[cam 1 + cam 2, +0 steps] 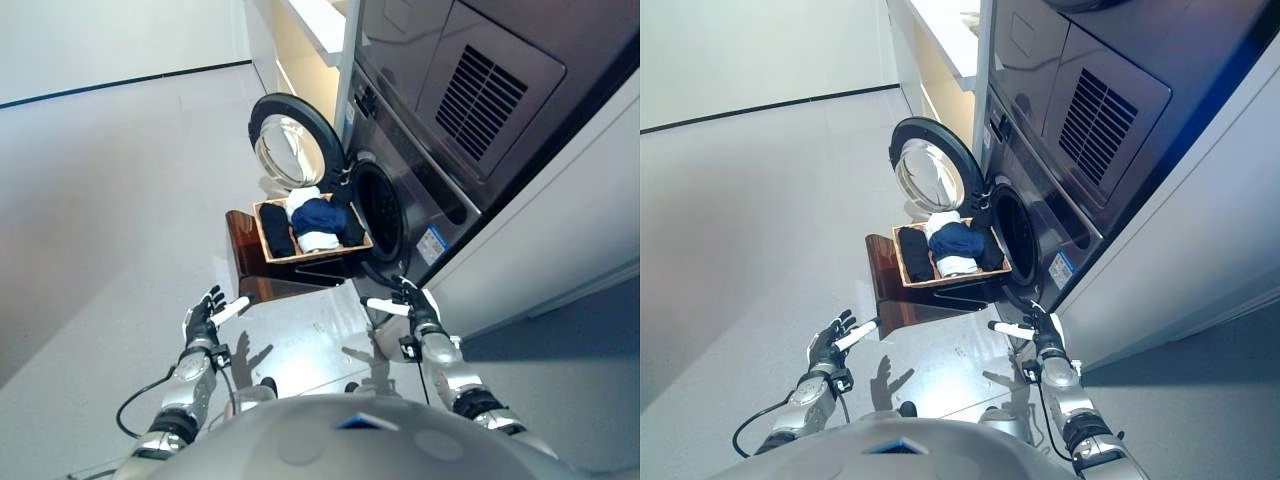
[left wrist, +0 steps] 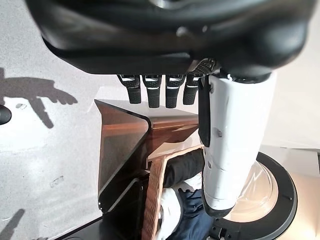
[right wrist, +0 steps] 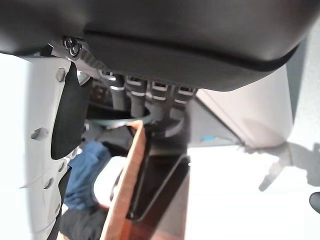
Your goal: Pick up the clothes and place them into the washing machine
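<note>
Before the robot, at one to two o'clock, a dark washing machine point(image 1: 430, 190) is seen set into a light wall, its round door point(image 1: 292, 142) swung fully open toward eleven o'clock, so that the dark drum opening point(image 1: 378, 208) is left unobstructed. A wide stretch of pale floor point(image 1: 110, 200) is left open from nine to eleven o'clock, and a further strip of floor lies between the hands and the stand. A glossy brown stand point(image 1: 262, 262) is placed directly in front of the drum opening, its near edge facing the robot and its far edge close under the opening. A woven basket point(image 1: 272, 256) is carried on the stand, and its rim at three o'clock lies just beside the machine's front.

The clothes point(image 1: 318, 216) are held in the basket: a dark item at nine o'clock, a blue item heaped in the middle, white pieces above and below it, and another dark piece at three o'clock. None is seen inside the drum.

The left hand point(image 1: 205, 318) is held at seven o'clock of the stand, apart from it, with fingers straight and spread and nothing in it. The right hand point(image 1: 412, 305) is held at five o'clock of the stand, near the machine's lower front, likewise spread and empty, its white-covered thumb pointing toward the stand.
</note>
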You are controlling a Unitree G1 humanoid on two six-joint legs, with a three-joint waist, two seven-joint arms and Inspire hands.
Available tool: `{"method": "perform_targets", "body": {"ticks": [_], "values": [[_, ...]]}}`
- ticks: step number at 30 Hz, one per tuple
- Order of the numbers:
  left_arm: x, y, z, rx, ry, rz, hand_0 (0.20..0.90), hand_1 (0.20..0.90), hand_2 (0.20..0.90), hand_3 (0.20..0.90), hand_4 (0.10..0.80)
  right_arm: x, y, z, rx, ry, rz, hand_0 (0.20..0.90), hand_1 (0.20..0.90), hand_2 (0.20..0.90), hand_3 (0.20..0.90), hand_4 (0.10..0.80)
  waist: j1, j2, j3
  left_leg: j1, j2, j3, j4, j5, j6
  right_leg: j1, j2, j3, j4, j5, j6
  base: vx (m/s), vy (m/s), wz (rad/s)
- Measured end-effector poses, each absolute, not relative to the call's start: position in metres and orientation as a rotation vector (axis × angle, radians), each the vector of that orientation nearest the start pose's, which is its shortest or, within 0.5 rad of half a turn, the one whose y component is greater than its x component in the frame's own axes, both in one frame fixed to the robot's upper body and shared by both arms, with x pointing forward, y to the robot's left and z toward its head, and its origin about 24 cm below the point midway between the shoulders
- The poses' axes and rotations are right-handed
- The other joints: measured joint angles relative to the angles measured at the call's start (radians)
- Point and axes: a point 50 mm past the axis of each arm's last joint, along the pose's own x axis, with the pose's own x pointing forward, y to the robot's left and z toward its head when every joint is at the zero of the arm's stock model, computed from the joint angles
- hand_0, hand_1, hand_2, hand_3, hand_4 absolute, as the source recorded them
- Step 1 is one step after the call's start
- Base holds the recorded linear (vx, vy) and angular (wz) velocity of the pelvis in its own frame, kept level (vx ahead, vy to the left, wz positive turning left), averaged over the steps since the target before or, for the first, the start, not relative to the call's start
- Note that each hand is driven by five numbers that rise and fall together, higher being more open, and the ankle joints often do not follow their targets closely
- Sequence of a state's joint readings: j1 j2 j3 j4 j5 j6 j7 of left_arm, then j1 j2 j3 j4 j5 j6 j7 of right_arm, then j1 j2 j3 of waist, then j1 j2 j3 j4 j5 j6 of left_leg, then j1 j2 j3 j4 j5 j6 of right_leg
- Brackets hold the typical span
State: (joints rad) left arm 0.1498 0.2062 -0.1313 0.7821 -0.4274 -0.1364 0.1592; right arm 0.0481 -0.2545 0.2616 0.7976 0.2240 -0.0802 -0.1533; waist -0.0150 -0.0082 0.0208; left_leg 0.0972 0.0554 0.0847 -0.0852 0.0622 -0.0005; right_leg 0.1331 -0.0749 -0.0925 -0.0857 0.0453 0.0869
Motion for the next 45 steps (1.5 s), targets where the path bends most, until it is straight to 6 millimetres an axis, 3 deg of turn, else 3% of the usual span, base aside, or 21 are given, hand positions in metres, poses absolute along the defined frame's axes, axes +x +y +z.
{"method": "perform_targets", "body": {"ticks": [25,30,35,45], "values": [[0.128,0.216,-0.129,-0.094,0.803,0.343,0.9,0.9,0.9,0.9,0.8,0.152,-0.211,-0.123,-0.154,0.797,-0.145,0.9,0.9,0.9,0.9,0.8,0.002,-0.003,0.002,-0.003,0.002,-0.008,0.005,0.004,0.001,0.001,0.004,-0.002,0.003,-0.003,0.003,-0.006,-0.019,0.01],[0.138,0.215,-0.126,-0.11,0.779,0.34,0.9,0.9,0.9,0.9,0.8,0.151,-0.218,-0.122,-0.144,0.794,-0.177,0.9,0.9,0.9,0.9,0.8,0.004,-0.01,0.052,-0.052,0.002,-0.033,0.047,-0.006,-0.013,-0.023,0.01,-0.008,0.031,-0.012,-0.012,-0.068,0.065,0.11],[0.146,0.213,-0.124,-0.131,0.761,0.342,0.9,0.9,0.9,0.9,0.8,0.15,-0.229,-0.12,-0.129,0.792,-0.232,0.9,0.9,0.9,0.9,0.8,0.0,-0.002,0.062,-0.104,-0.001,-0.024,0.036,0.011,0.003,-0.093,-0.004,-0.015,0.063,-0.018,-0.011,0.08,0.138,0.1],[0.151,0.215,-0.121,-0.127,0.747,0.343,0.9,0.9,0.9,0.9,0.8,0.155,-0.222,-0.12,-0.098,0.783,-0.22,0.9,0.9,0.9,0.9,0.8,0.003,-0.013,0.071,-0.033,-0.038,-0.016,0.007,0.011,0.035,-0.097,-0.043,0.003,0.187,-0.083,0.021,0.048,0.117,-0.01]]}}
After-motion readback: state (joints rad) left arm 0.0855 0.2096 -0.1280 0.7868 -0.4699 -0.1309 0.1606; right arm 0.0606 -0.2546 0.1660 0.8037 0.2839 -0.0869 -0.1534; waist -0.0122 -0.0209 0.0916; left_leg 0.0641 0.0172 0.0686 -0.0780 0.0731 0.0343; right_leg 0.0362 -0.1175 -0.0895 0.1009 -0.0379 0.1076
